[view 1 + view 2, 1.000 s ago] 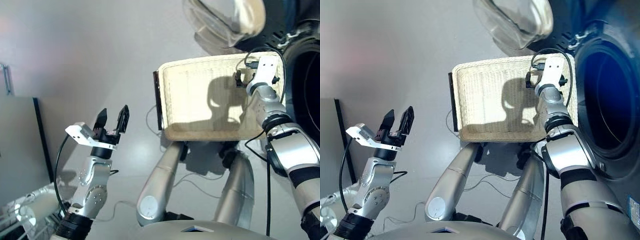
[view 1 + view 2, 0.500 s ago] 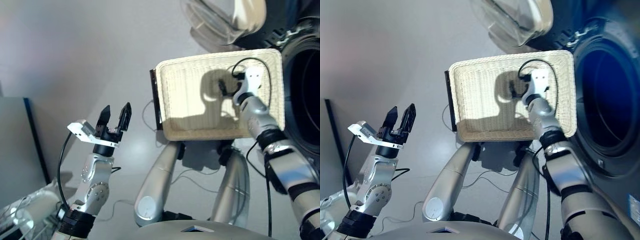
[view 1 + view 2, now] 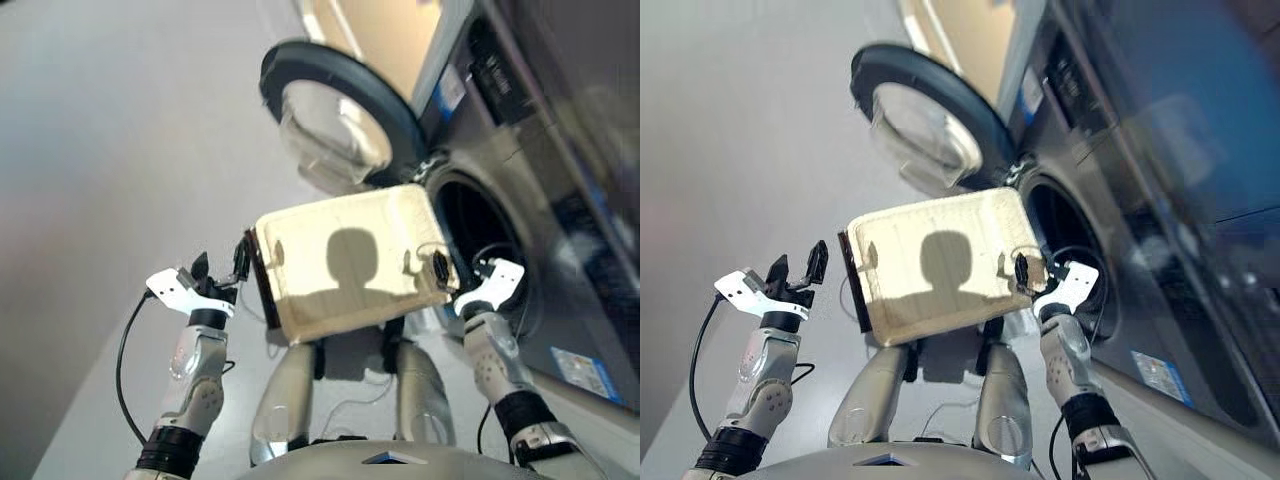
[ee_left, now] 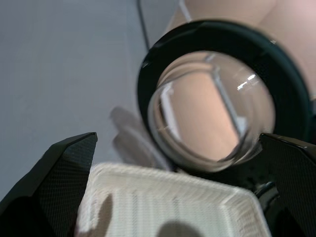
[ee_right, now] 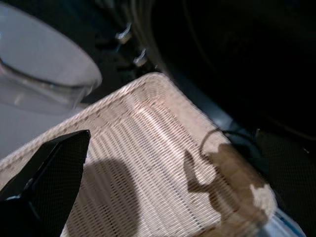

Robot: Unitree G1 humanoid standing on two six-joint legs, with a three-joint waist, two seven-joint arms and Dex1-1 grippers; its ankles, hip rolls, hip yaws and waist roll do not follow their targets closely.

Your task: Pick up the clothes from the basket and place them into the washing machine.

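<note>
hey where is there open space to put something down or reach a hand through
The basket floor shows bare wicker from rim to rim. The washing machine porthole is open beside it. Tightest: the basket's corner near the right gripper, and by the open door.

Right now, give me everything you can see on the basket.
The basket is a shallow rectangular tray of cream-white wicker with a low woven rim and rounded corners, and a dark bar along its short side nearest the left gripper. No cloth shows in it; only shadows fall across the weave. It sits in front of the washing machine, one short end by the porthole, below the open door. The right gripper hangs at that end's rim; contact cannot be told.
</note>
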